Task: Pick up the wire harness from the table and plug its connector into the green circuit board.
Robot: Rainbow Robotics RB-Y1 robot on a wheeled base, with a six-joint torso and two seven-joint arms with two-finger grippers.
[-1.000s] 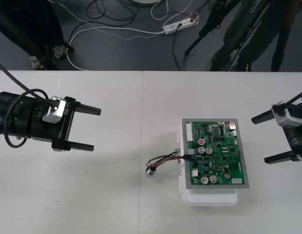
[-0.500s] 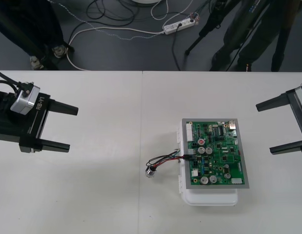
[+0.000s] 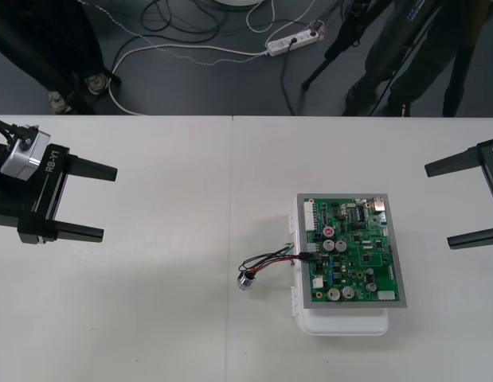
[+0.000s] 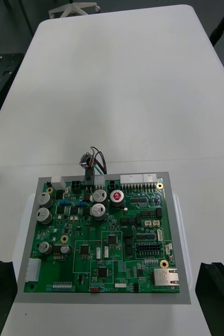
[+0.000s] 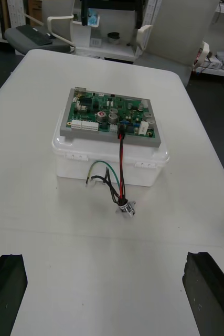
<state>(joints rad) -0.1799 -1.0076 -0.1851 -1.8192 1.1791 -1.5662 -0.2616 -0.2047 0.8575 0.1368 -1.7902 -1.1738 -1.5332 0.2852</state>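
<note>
Wire harness (image 3: 270, 259): one, lying on the table (image 3: 150, 318) beside the single green circuit board (image 3: 354, 247), which sits on one white base (image 3: 346, 322). Its small black plug (image 5: 121, 128) is seated in the board's left edge, and the thin wires (red, black and green) drop down the wall of the base to the tabletop. Its long axis runs from the board out toward the robot's left and slightly nearer. The one round metal socket (image 3: 247, 280) rests at that outer end, pointing away from the board.

Two grippers are in view, both well apart from the harness. The left gripper (image 3: 109, 204) hovers at the table's left side with its jaws spread wide. The right gripper (image 3: 437, 205) is at the right edge, its jaws likewise wide apart, holding nothing.
</note>
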